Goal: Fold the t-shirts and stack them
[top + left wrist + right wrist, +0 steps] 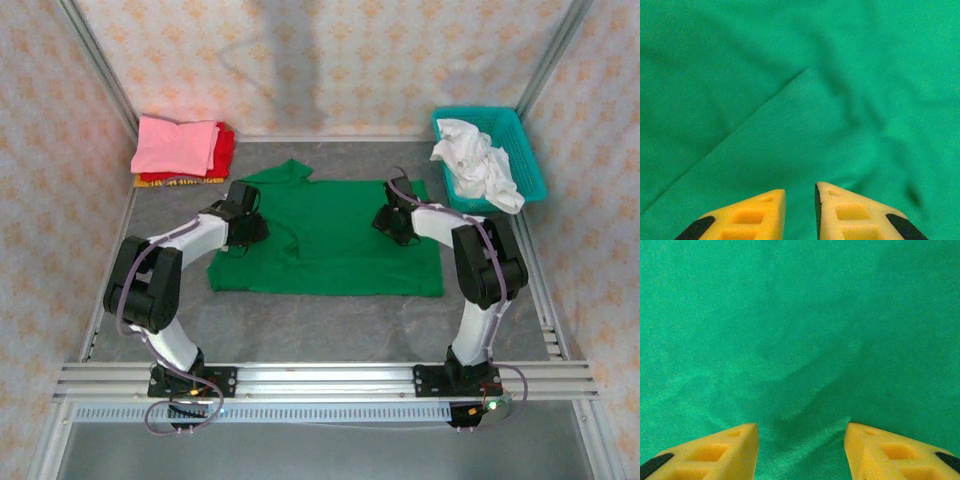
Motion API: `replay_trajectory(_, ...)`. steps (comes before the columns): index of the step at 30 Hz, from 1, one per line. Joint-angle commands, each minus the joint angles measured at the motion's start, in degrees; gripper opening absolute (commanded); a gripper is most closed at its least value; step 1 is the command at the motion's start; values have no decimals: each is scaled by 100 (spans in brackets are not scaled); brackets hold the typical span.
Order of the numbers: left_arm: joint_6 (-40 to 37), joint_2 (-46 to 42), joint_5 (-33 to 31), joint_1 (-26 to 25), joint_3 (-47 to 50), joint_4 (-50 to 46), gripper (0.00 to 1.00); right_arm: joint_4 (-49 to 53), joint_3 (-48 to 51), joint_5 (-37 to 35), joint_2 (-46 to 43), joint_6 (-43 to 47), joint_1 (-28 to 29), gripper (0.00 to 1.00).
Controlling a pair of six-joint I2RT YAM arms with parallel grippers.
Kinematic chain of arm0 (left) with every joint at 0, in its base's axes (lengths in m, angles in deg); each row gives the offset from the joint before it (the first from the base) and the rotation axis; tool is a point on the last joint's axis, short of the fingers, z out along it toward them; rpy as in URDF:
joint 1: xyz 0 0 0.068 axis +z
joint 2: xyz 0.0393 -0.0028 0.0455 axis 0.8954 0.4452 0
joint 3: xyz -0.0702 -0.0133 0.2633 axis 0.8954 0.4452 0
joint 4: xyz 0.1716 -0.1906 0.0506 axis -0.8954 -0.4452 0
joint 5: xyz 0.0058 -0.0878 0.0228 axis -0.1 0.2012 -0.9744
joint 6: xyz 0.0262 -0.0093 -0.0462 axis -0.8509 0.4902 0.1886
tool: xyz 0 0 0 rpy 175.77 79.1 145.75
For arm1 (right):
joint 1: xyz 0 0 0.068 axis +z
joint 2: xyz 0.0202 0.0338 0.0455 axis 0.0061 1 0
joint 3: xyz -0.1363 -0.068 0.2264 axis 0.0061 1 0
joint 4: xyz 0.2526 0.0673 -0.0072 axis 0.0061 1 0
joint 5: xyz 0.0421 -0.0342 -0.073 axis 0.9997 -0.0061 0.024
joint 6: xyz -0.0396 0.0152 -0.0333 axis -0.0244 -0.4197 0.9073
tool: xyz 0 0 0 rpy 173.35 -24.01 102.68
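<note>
The green t-shirt point(340, 235) lies spread across the middle of the grey counter point(330, 325), with one part poking out toward the far wall at its upper left. Both hands sit low over it, one toward each side.

The left hand point(250, 226) is over the shirt's left part. In the left wrist view, the left hand point(800, 202) has its yellow fingers point(752, 217) a narrow slit apart. Nothing is caught between them, so it is released. The green t-shirt point(840, 100) lies beneath, and a straight folded edge runs diagonally up from the lower left, just ahead of the fingertips.

The right hand point(392, 220) is over the shirt near its far right corner. In its own view, the right hand point(801, 442) is half open and grips nothing. The green t-shirt point(800, 315) is flat below it, with a small ridge of cloth rising toward the gap.

In the far left corner, well apart from both hands, folded shirts are stacked: a pink t-shirt point(175, 145) on top, a red t-shirt point(225, 150) under it and a yellow-orange t-shirt point(180, 181) showing at the bottom edge.

A teal basket point(530, 165) stands in the far right corner. It holds a crumpled white cloth point(480, 165) that spills over its near rim.
</note>
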Motion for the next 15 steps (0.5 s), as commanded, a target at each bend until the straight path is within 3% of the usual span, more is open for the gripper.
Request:
replay_trajectory(1,270,-118,48,135,526,223,23,196,391,132,-88,-172,-97,50)
replay_trajectory(9,636,-883,186,97,1765,240,22,167,1228,355,-575,-416,102,50)
replay_trajectory(15,443,-1567,-478,106,1602,-355,27,296,1108,313,-745,-483,137,50)
